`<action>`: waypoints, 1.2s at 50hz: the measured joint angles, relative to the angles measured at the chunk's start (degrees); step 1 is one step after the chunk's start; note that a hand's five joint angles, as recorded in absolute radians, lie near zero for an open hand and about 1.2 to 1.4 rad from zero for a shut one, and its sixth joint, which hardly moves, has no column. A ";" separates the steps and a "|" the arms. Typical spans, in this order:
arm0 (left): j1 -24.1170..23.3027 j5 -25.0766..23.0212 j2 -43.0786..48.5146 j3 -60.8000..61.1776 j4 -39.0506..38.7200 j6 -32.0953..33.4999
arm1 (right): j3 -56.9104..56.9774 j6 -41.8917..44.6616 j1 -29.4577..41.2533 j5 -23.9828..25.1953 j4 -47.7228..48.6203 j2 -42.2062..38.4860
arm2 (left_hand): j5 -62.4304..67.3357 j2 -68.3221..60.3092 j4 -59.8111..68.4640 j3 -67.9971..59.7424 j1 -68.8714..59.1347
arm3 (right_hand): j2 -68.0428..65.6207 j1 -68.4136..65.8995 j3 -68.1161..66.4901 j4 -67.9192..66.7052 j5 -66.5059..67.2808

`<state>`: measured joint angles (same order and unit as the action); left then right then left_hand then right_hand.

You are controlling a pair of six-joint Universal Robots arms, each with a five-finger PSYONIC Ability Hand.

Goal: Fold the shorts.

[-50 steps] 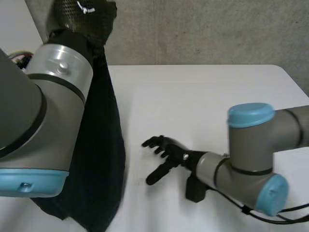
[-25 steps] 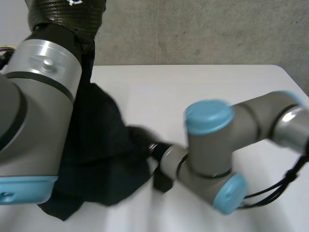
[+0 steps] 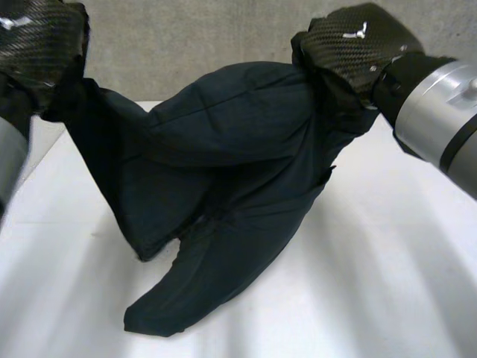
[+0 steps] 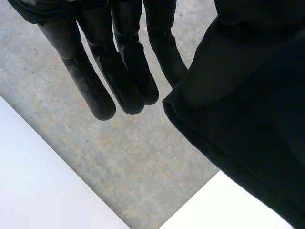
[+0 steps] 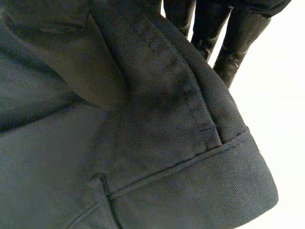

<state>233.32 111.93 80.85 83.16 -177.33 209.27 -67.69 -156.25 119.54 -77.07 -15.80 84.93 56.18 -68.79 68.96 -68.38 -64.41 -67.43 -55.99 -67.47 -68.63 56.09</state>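
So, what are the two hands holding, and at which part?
The dark shorts: left hand at one upper corner, right hand at the other; the cloth hangs between them, its lowest part on the table.

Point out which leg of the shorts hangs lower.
The leg nearer the camera, whose hem comes down closest to the table; the other leg, below the left hand, ends higher.

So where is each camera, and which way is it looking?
Head view: between and behind the arms, looking down at the table; left hand and right hand show, holding up the shorts.
Left wrist view: on the left wrist, looking along its own hand toward the wall.
Right wrist view: on the right wrist, looking along its own hand at the shorts.
All three share the shorts.
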 measured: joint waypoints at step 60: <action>7.27 -3.45 46.99 -26.42 -29.90 -0.47 | 27.91 7.59 -0.53 -6.70 17.16 -43.43 | -53.51 57.25 -57.21 56.18 53.43 | 54.52 44.32 55.38 55.16 -52.04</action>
<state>240.59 108.47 127.84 56.73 -207.23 208.80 -39.78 -148.66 119.01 -83.76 1.36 41.50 2.67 -11.55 11.75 -12.20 -10.98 -12.91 -11.67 -12.09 -13.47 4.06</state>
